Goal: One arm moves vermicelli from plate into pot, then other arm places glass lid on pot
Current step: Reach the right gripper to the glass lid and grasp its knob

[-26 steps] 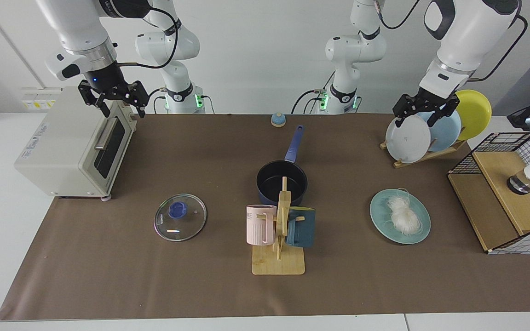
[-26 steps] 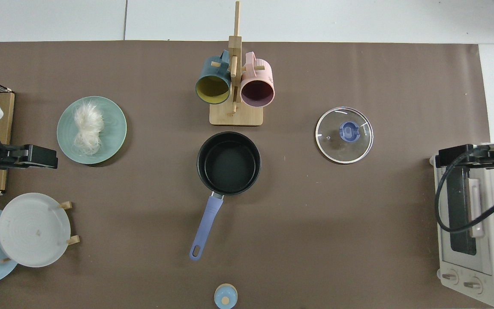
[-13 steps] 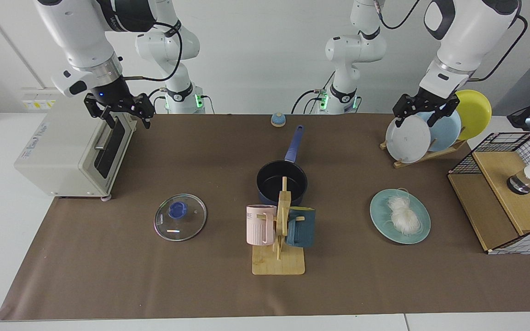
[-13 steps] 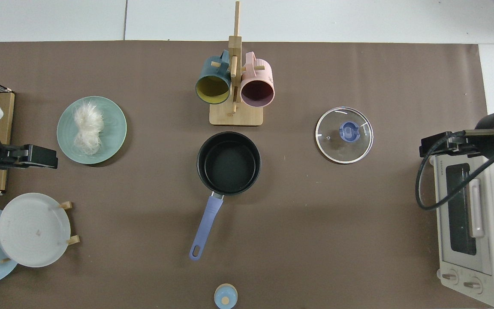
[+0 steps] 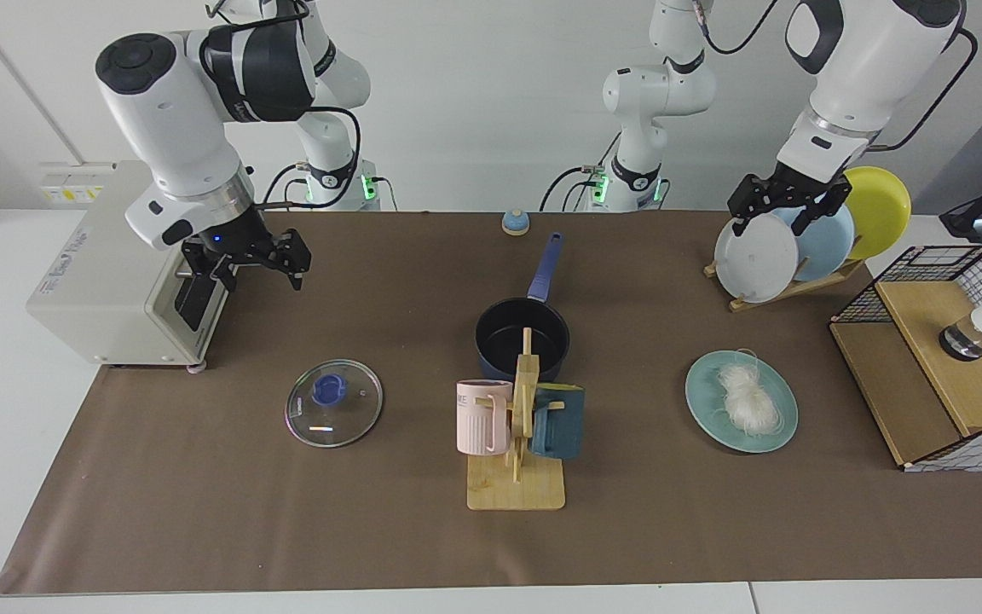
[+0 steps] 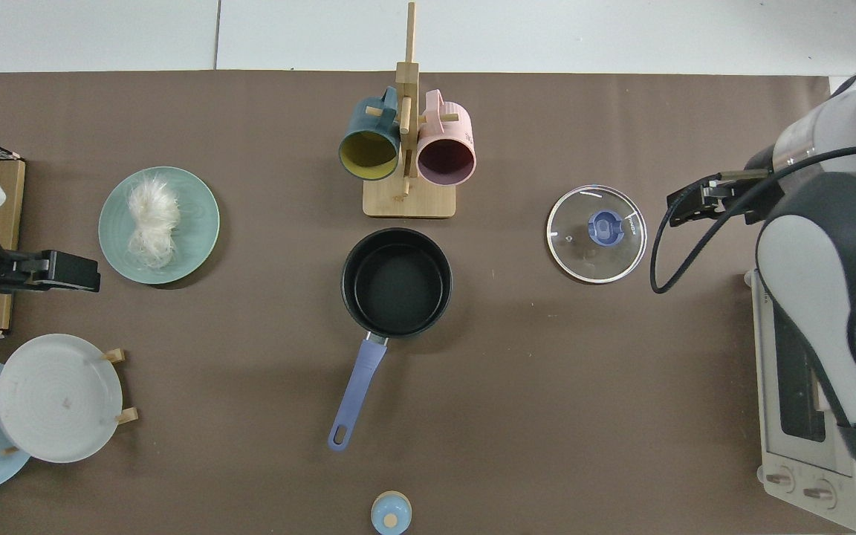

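Note:
The vermicelli (image 5: 747, 399) (image 6: 151, 219) lies in a loose white bundle on the teal plate (image 5: 707, 394) (image 6: 198, 223). At the middle of the mat stands the dark pot (image 5: 522, 341) (image 6: 397, 282), nothing inside it, its blue handle pointing toward the arm bases. The glass lid (image 5: 334, 402) (image 6: 596, 234) rests flat on the mat, blue knob up. My right gripper (image 5: 248, 275) (image 6: 695, 202) hangs open in front of the toaster oven, above and behind the lid, holding nothing. My left gripper (image 5: 781, 220) (image 6: 64, 271) waits open before the plate rack, behind the teal plate.
A toaster oven (image 5: 116, 273) sits beside the right arm. A wooden mug tree (image 5: 516, 426) with a pink and a dark blue mug stands in front of the pot. There is also a plate rack (image 5: 789, 247), a wire-and-wood box (image 5: 934, 358), and a small blue knob (image 5: 515, 222).
My right arm has swung down and away from the toaster oven's top, toward the mat and closer to the glass lid. The left arm and all objects have stayed put.

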